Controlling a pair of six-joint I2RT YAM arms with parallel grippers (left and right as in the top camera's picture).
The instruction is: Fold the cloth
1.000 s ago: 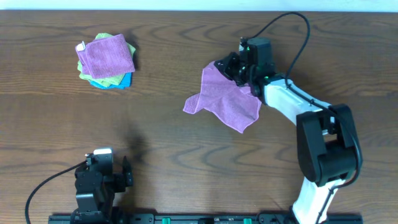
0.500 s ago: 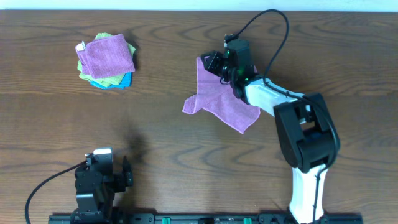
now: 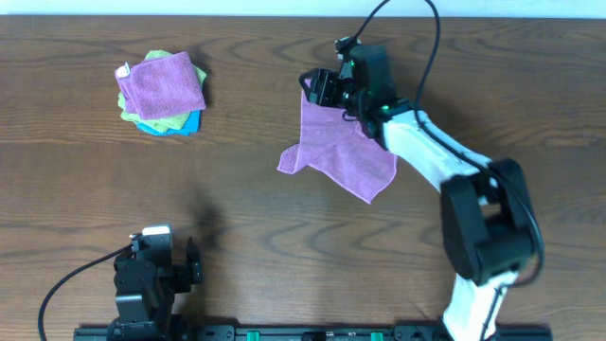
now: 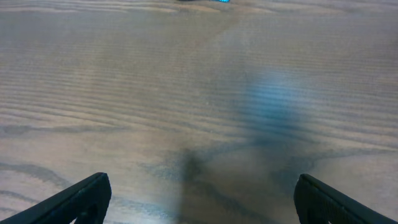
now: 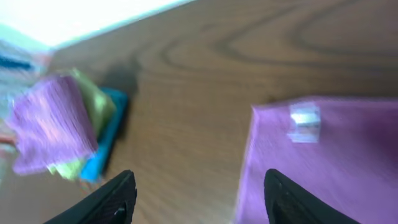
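Overhead: fuzzy lilac cloth [image 3: 339, 150], ragged-edged, lies flat on the wood-grain table [image 3: 284, 246], mid-right; right gripper [image 3: 315, 90] over its top corner. Left wrist: left gripper [image 4: 199, 202] spread wide. Right wrist: jaws parted, empty (stacked cloths [image 5: 59, 127] well apart).

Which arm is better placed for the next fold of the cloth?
Right. The right gripper, open, is at the cloth's far corner; the left gripper sits near the table's front edge, well away.

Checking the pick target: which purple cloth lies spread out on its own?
The cloth by the right gripper; the other purple square tops the green-and-blue pile.
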